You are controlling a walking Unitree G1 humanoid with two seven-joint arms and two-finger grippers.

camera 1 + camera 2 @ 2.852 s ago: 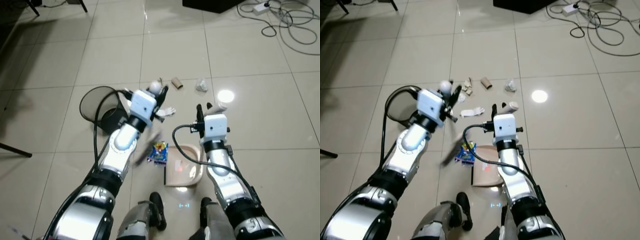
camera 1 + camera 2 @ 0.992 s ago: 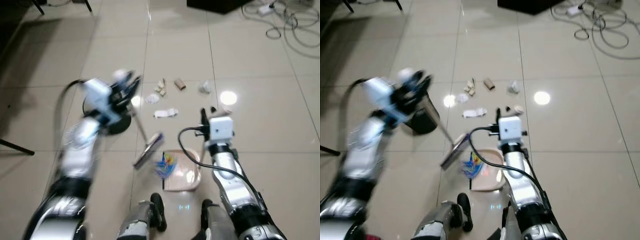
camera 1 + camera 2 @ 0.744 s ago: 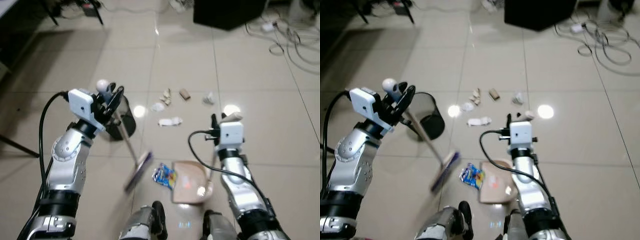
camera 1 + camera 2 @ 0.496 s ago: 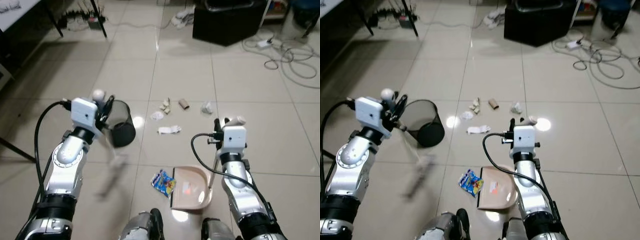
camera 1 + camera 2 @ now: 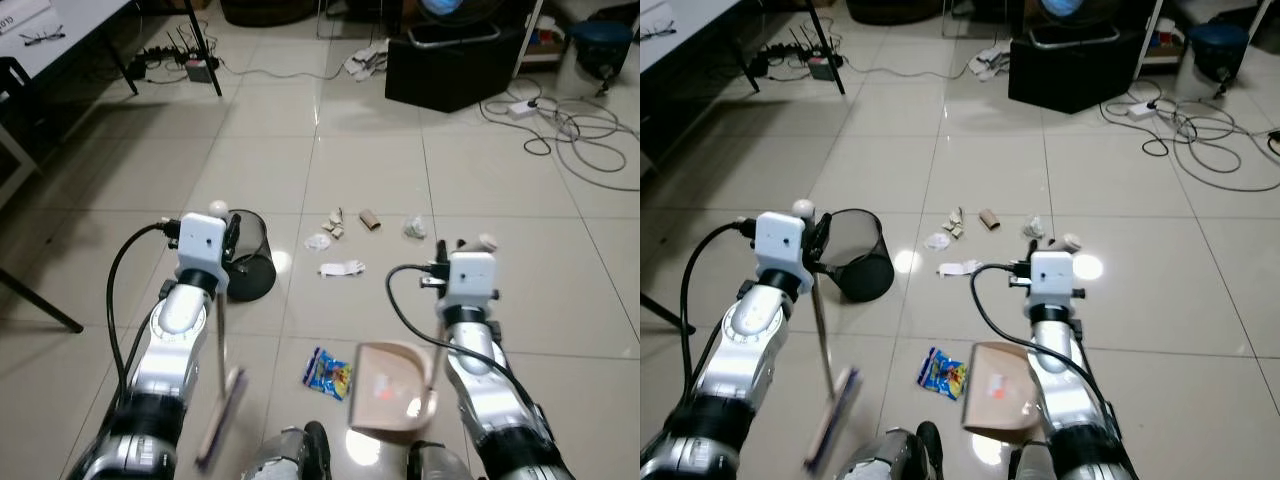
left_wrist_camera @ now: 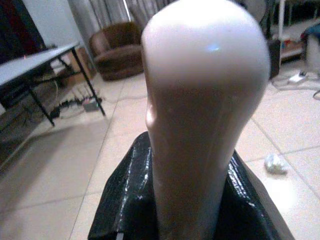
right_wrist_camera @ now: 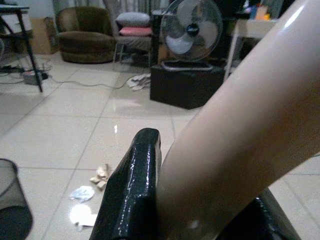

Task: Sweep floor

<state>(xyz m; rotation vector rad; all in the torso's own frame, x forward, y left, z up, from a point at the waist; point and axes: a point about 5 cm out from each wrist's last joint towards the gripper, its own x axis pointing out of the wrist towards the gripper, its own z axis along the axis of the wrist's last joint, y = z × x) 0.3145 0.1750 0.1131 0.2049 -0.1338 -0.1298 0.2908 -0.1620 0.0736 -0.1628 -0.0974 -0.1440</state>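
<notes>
Compared with the frame half a second earlier, the broom head has swung back toward the robot's feet and the dustpan has tilted up off the tiles. Far left, the left pincer [image 5: 222, 232] is clamped on the pale rounded top of the long-handled broom [image 5: 219, 395], whose stick hangs nearly upright and whose blurred brush sits near the left foot, probably drawn back to begin another stroke. Just beyond stands the black mesh waste bin [image 5: 248, 258]. Centre, a blue and yellow snack wrapper [image 5: 327, 370] lies just left of the beige plastic dustpan [image 5: 391, 385], unswept. Farther off lie scattered white paper scraps [image 5: 341, 267] and a cardboard tube [image 5: 370, 219]. Right, the right pincer [image 5: 447, 250] grips the dustpan's upright handle, holding the pan ready to receive litter.
</notes>
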